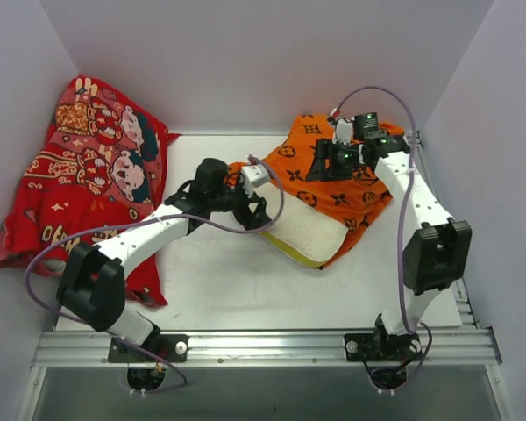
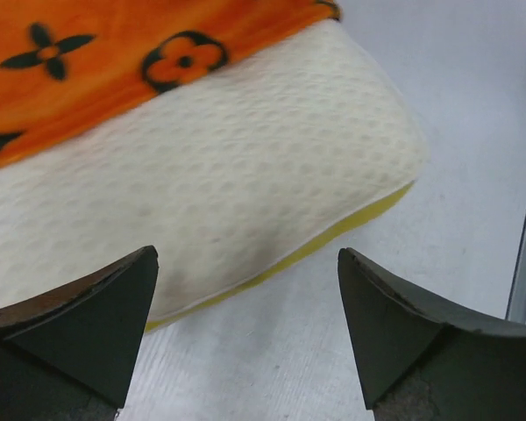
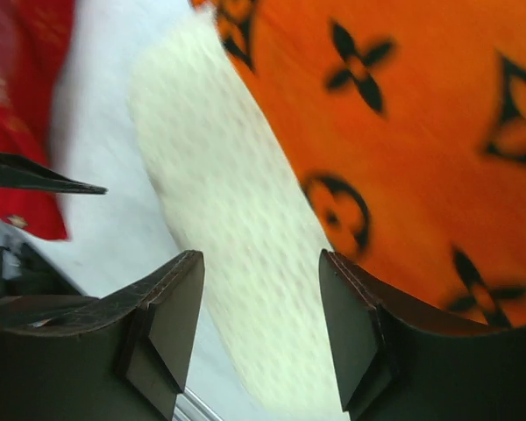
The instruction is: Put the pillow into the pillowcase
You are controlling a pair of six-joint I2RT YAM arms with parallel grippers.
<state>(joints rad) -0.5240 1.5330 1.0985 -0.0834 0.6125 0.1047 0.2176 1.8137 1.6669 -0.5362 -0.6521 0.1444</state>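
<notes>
From above, the flat cream-white textured pillow (image 1: 309, 235) lies mid-table, its far part inside the bright orange fabric pillowcase (image 1: 337, 180) with black flower motifs and its near end, with the yellow-green band, sticking out. My left gripper (image 1: 252, 209) sits at the exposed end. My right gripper (image 1: 337, 158) hangs over the case. A red cartoon-printed cloth (image 1: 88, 167) lies well apart on the left side of the white table (image 1: 245, 289).

At my left wrist, the jaws stand wide with nothing between them, and the pillow's bare corner is just ahead.

At my right wrist, the jaws are parted and hold nothing. Below them the case hem crosses the pillow.

I judge the pillow light, soft and springy, and the case thin and limp. I would pinch the hem and push on the pillow's banded edge.
</notes>
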